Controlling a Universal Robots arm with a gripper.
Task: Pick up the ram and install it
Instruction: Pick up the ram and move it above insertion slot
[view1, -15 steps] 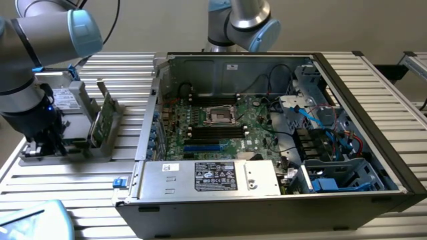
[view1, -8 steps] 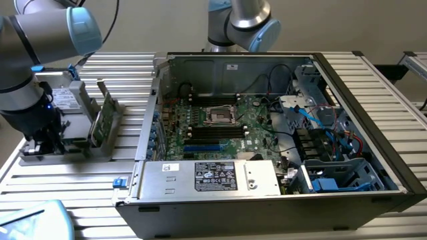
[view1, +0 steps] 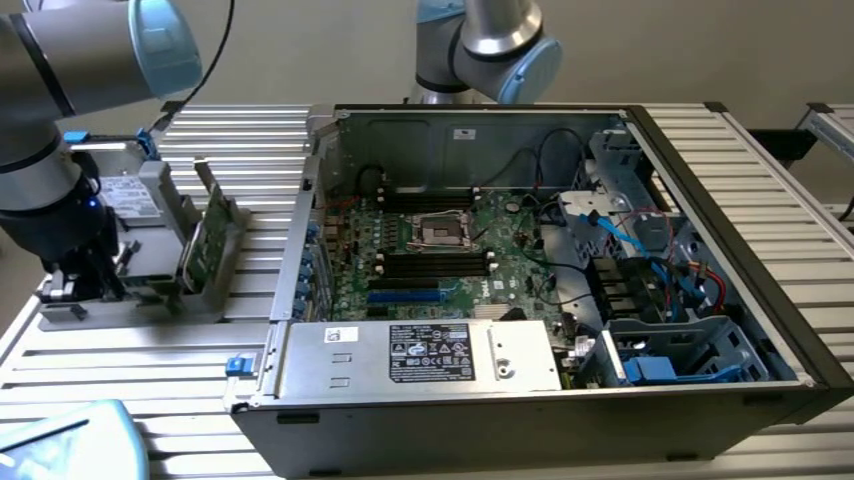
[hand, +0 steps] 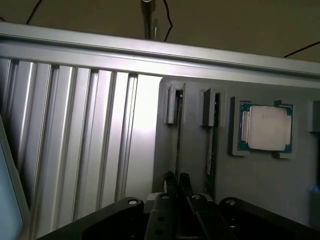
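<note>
1. Grey holder block (view1: 107, 312) sits on the slatted aluminium tabletop (view1: 147, 350), near the tabletop's edge at the exterior view's left and just beside the open computer case (view1: 721, 400)
2. The arm (view1: 60, 60) reaches down over that block. The gripper (hand: 177, 184) is clenched on the ram (hand: 178, 135), with one slim jaw on each side of the stick's thin upper edge, around the middle of its length
3. The ram stands on edge along a narrow slot of the block, the slot closest to the block's edge that borders the bare slats
4. A second memory stick (hand: 211, 150), with green showing along it, stands in the next slot, parallel to the ram and just beside it
5. A square silver processor chip (hand: 265, 127) lies flat in a recess of the block, on the far side of the second stick from the ram
6. In the exterior view, green circuit sticks (view1: 200, 245) stand upright in the block beside the arm's lower end; I cannot tell which of them is the gripped one
7. Inside the case the motherboard (view1: 501, 275) lies flat, with a processor socket (view1: 441, 230) near its middle and long black memory slots (view1: 427, 266) just beside the socket, toward the case's near wall
8. A silver power supply (view1: 514, 355) with a black label lies along that near wall
</note>
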